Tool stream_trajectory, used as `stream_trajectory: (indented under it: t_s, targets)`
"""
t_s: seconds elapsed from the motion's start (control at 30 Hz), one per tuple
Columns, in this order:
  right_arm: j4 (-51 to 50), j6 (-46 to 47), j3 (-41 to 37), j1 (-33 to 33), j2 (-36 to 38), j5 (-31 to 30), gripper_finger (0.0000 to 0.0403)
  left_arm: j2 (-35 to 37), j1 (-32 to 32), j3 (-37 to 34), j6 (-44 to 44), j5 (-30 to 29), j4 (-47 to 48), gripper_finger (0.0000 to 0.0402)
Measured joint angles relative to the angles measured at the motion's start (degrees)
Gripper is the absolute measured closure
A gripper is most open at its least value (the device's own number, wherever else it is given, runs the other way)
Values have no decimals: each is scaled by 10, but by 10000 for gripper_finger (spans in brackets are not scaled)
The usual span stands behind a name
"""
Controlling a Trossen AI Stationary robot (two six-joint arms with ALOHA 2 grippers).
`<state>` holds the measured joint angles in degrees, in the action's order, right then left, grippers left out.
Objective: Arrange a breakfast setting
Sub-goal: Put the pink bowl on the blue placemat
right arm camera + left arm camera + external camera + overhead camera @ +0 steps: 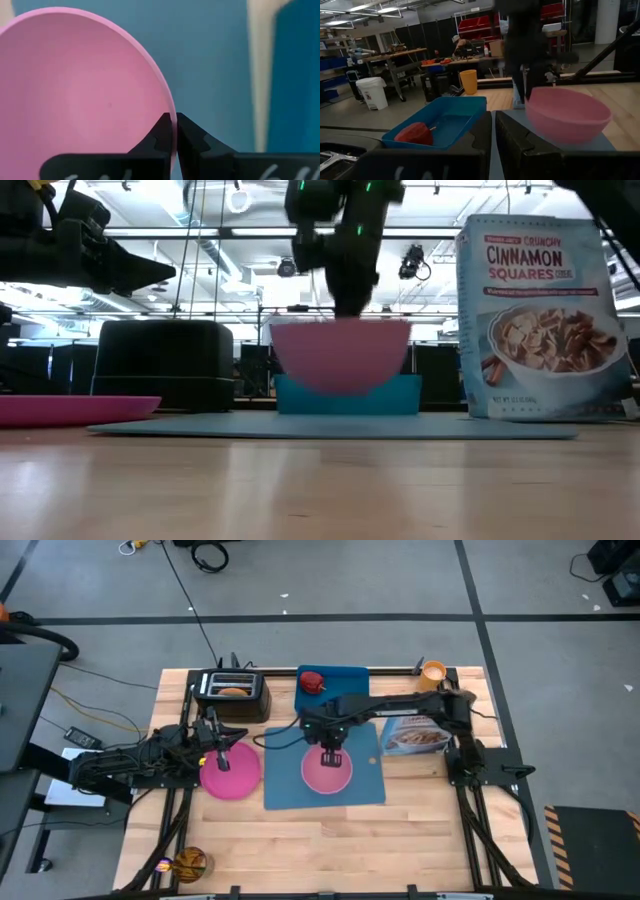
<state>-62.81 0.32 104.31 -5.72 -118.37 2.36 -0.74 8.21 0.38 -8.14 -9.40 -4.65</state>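
Note:
The pink bowl (327, 772) is over the large blue mat (290, 790), a little above it in the low view (340, 358). My right gripper (331, 751) reaches in from the right and is shut on the bowl's rim. My left gripper (213, 745) is shut and empty above the far edge of the pink plate (230, 775), which lies on the table left of the mat. The red apple (313, 682) lies in the smaller blue tray (345, 680). The toast slice (233, 692) sticks out of the black toaster (232, 700). The orange cup (433, 671) stands at the far right. My right gripper pinches the bowl's rim (173, 116) on its far side, one finger inside the bowl and one outside. The fingers come from above, pointing down. The bowl hangs upright, open side up, clear of the mat (330, 424).
A cinnamon squares cereal box (418, 735) stands right of the mat under my right arm. The toaster and tray stand along the far edge. A round yellowish thing (188, 862) lies at the near left corner. Bare wood lies near the front edge.

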Motion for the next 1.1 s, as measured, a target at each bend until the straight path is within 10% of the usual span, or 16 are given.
stream_trajectory:
  t_s: [1.1]
  targets:
    - [47,10,-1,-20,-31,-32,336,0,0,0,0,0,-2,370]
